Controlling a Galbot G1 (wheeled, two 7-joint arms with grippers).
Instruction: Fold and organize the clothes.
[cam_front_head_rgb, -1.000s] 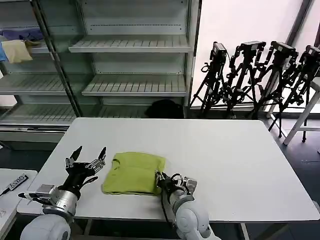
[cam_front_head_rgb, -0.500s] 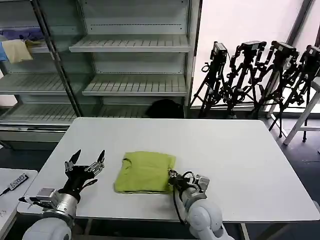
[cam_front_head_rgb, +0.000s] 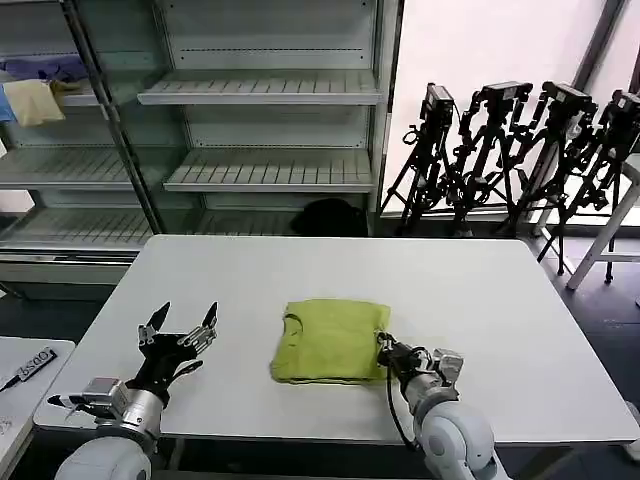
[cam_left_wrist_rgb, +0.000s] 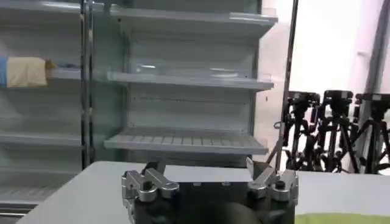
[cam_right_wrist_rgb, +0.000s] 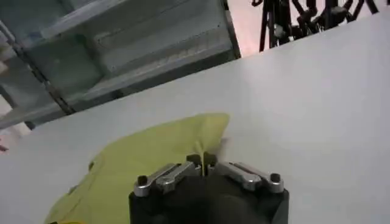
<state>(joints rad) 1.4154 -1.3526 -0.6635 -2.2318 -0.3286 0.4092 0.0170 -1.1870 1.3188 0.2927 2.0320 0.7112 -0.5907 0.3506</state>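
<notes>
White table (cam_front_head_rgb: 480, 300) — folded T-shirt (cam_front_head_rgb: 330, 340)

One folded T-shirt (cam_front_head_rgb: 331, 340), one table (cam_front_head_rgb: 500, 300), two pincers, four tripods (cam_front_head_rgb: 520, 150).

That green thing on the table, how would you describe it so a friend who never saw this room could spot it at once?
Look at the big white table in front of the metal shelves. Near its front edge lies a folded lime yellow-green T-shirt, flat, with the right end effector opening at its edge. It is the table's one bright cloth; the pale yellow cloth and blue-purple cloth sit up on a shelf.
</notes>
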